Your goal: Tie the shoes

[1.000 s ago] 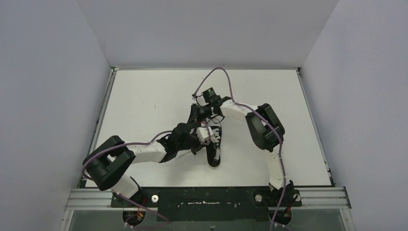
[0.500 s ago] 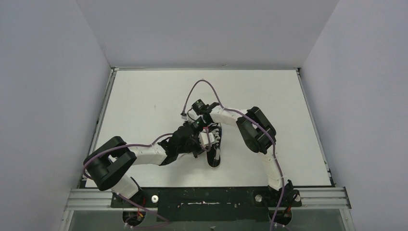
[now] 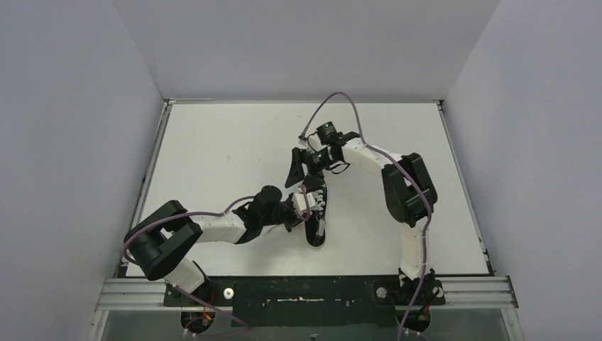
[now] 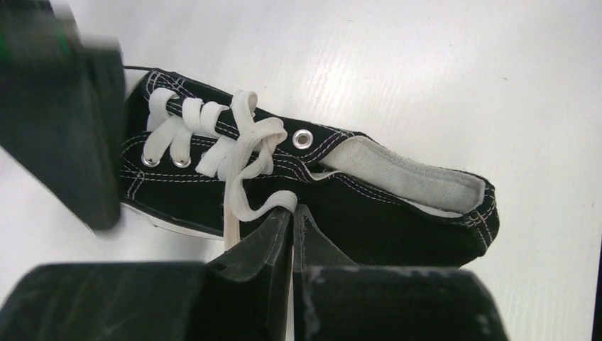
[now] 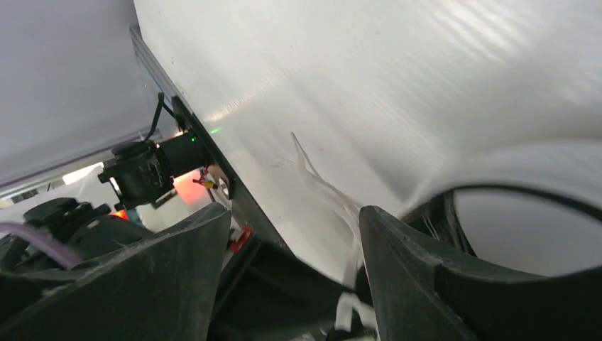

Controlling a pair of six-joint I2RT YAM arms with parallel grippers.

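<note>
The shoe (image 3: 317, 231) is a small black sneaker with white laces, lying mid-table with its heel towards the arms. In the left wrist view the shoe (image 4: 383, 213) stands on its sole, and its laces (image 4: 220, 135) are crossed in a loose tangle over the eyelets. My left gripper (image 4: 292, 212) is shut on a white lace loop (image 4: 273, 204) at the shoe's side, seen from above at the left gripper (image 3: 304, 206). My right gripper (image 3: 292, 177) hovers just beyond the shoe. In its own view the right gripper (image 5: 294, 227) stands open, with a loose lace strand (image 5: 351, 263) beside its right finger.
White walls close in the table (image 3: 213, 156) on the left, far and right sides. A metal rail (image 3: 305, 293) runs along the near edge by the arm bases. A purple cable (image 3: 337, 99) arcs above the right wrist.
The right gripper has opened, let go of the lace and drawn back from the shoe towards the far side. The left gripper stays shut on its lace.
</note>
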